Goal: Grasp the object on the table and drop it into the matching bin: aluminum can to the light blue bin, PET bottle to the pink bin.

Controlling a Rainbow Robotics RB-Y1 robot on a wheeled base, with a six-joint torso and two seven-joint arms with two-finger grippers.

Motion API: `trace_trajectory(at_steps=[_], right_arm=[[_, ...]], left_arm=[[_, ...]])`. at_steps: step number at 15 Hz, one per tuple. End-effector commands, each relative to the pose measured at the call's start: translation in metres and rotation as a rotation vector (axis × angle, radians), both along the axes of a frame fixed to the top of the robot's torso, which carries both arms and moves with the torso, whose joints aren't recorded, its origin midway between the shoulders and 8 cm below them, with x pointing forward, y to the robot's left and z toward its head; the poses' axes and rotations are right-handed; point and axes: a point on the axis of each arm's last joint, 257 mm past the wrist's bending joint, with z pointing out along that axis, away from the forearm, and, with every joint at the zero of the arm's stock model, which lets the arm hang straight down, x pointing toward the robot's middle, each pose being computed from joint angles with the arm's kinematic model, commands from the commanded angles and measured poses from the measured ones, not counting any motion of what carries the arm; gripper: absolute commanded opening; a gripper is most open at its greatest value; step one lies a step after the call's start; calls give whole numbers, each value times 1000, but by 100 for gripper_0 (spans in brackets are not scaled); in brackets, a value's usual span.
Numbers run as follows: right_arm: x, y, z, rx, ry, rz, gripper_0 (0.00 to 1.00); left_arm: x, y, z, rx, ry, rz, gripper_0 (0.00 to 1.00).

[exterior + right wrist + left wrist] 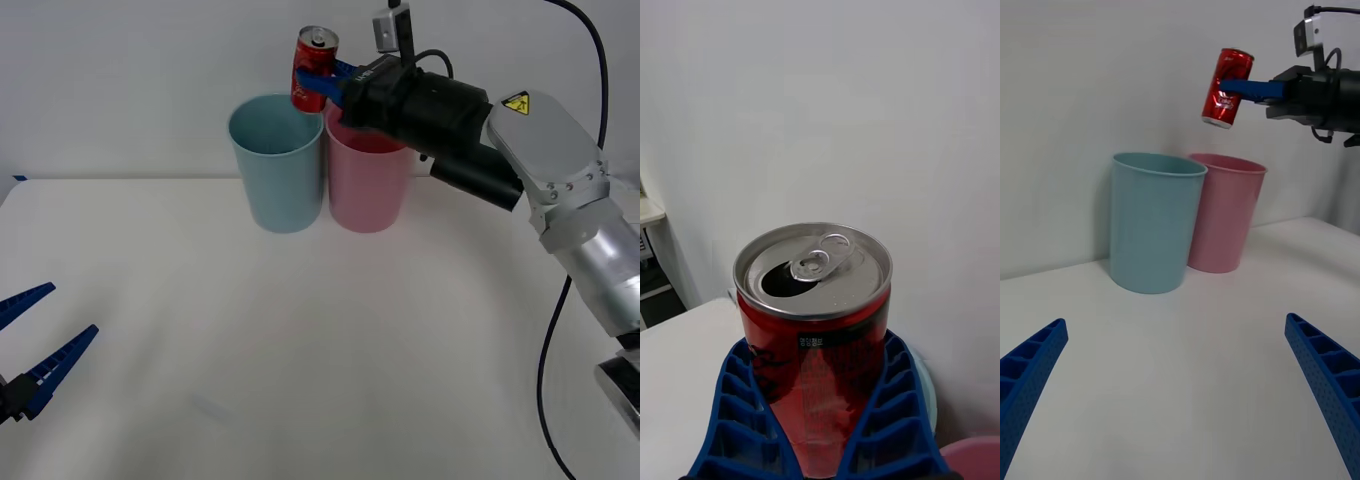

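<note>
My right gripper (322, 78) is shut on the red aluminum can (314, 68) and holds it tilted in the air, above the gap where the light blue bin (277, 165) meets the pink bin (366, 180). Up close, the can (814, 337) shows its silver top with the pull tab, clamped between the blue ribbed fingers (737, 405). The left wrist view has the can (1227, 88) hanging over the rims of the light blue bin (1154, 223) and pink bin (1225, 214). My left gripper (40, 345) stands open low at the table's (300, 340) near left.
The two bins stand side by side, touching, at the far edge of the white table against a plain wall. The right arm's black cable (560, 330) hangs down at the right side.
</note>
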Motion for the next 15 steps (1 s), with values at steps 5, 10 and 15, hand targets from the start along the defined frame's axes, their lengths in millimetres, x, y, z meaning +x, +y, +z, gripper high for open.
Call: trace_trajectory(at_steps=[5, 10, 15], right_arm=[[24, 35, -1, 16, -12, -83, 0], [29, 42, -4, 8, -44, -140, 2], [29, 42, -6, 7, -40, -139, 100]], left_arm=[[0, 0, 0, 0, 0, 0, 100], [0, 0, 0, 0, 0, 0, 100], [0, 0, 0, 0, 0, 0, 100]])
